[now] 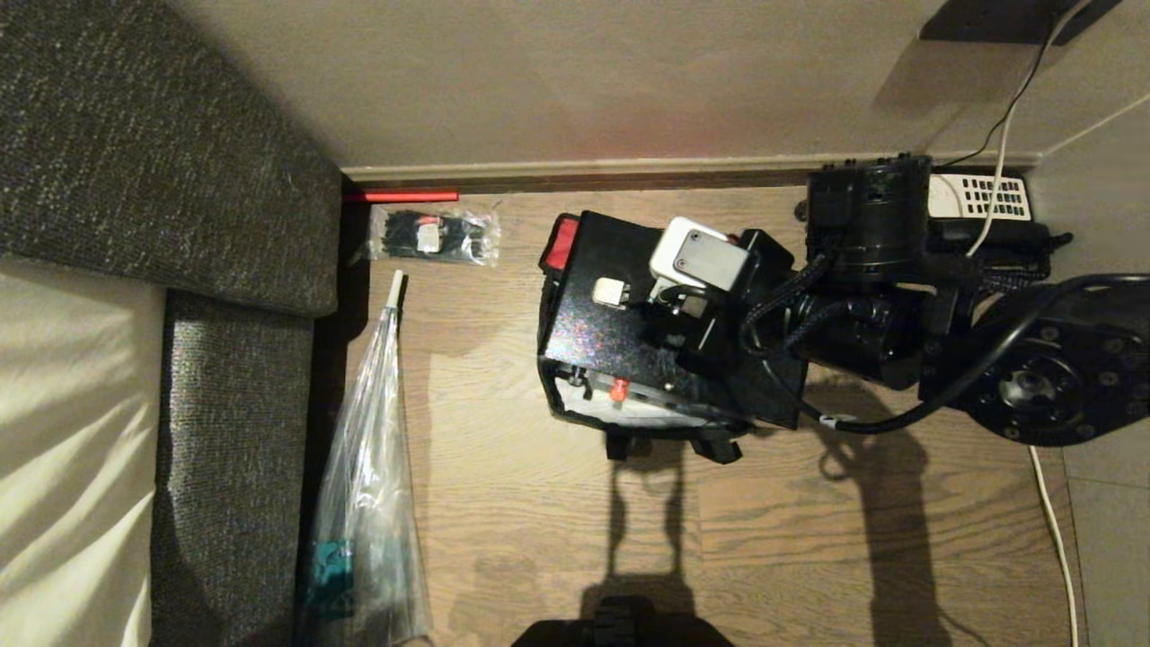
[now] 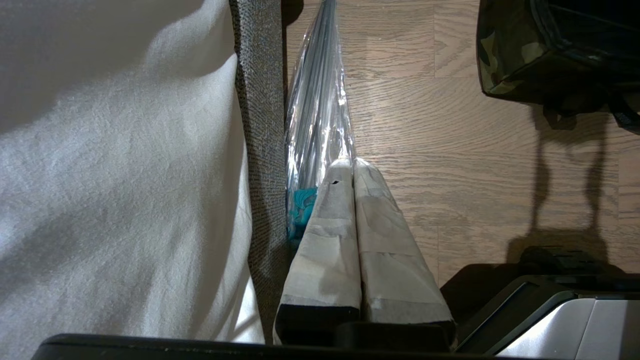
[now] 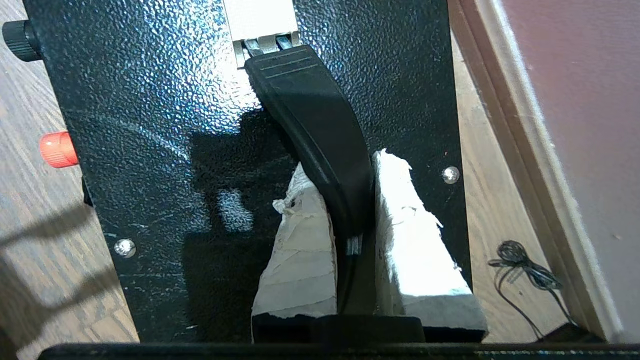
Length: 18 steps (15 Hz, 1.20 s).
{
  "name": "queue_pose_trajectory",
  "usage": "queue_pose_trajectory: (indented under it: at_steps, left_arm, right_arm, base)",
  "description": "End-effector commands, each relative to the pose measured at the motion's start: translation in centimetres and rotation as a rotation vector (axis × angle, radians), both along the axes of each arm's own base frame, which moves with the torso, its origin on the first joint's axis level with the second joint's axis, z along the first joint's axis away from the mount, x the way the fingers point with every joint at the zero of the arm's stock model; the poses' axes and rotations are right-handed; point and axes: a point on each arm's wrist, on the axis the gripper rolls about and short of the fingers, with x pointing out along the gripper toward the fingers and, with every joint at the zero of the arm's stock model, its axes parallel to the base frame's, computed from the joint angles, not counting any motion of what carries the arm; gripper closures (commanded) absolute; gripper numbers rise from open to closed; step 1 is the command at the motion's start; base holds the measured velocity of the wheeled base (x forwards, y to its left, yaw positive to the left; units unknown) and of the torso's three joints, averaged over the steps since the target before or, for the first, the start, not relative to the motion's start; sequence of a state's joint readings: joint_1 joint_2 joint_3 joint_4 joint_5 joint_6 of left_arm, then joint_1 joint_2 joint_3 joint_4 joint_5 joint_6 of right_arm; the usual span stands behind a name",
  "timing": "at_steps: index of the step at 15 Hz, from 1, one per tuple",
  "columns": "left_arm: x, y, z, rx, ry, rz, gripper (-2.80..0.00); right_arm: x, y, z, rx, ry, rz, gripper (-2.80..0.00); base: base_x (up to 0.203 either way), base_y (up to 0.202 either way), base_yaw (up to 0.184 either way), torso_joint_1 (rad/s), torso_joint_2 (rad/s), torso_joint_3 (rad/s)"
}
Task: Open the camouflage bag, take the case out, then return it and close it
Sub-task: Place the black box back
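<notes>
The case (image 1: 602, 337), a black speckled box with a red button (image 1: 618, 389), is seen from above in the middle of the wooden floor. My right gripper (image 3: 350, 200) is shut on its black top handle (image 3: 310, 110), one taped finger on each side. The camouflage bag (image 2: 502, 55) lies mostly hidden under the case; its red lining (image 1: 562, 243) shows at the far left corner and black straps (image 1: 719, 446) hang at the near side. My left gripper (image 2: 350, 167) is shut and empty, held up beside the sofa.
A grey sofa (image 1: 180, 180) with a white sheet (image 1: 72, 404) fills the left. Against it leans a clear plastic umbrella (image 1: 368, 467). A packet of cable ties (image 1: 431, 235) lies near the baseboard (image 1: 584, 169). A telephone (image 1: 979, 198) and cables (image 1: 1056, 521) are at the right.
</notes>
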<state>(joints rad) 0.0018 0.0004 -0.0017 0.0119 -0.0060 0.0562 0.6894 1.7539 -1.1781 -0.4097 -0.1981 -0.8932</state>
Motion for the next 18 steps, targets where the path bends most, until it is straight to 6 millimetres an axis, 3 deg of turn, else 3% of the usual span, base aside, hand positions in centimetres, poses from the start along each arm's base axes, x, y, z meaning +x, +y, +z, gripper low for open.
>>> queue_pose_trajectory:
  at_steps: [1,8,18]
  left_arm:
    - [0.0,0.0,0.0,0.001,-0.001,0.0,0.0]
    - [0.0,0.0,0.0,0.001,0.0,0.0,0.0]
    - [0.0,0.0,0.0,0.001,0.0,0.0,0.0]
  right_arm:
    - [0.7,0.5,-0.9,-0.015,0.01,0.0,0.0]
    - [2.2,0.3,-2.1,-0.011,0.016,-0.029,0.0]
    - [2.5,0.6,-2.9,-0.02,0.035,-0.005,0.0]
  base:
    - [0.0,0.0,0.0,0.0,0.0,0.0]
    - [0.0,0.0,0.0,0.0,0.0,0.0]
    - [0.0,0.0,0.0,0.0,0.0,0.0]
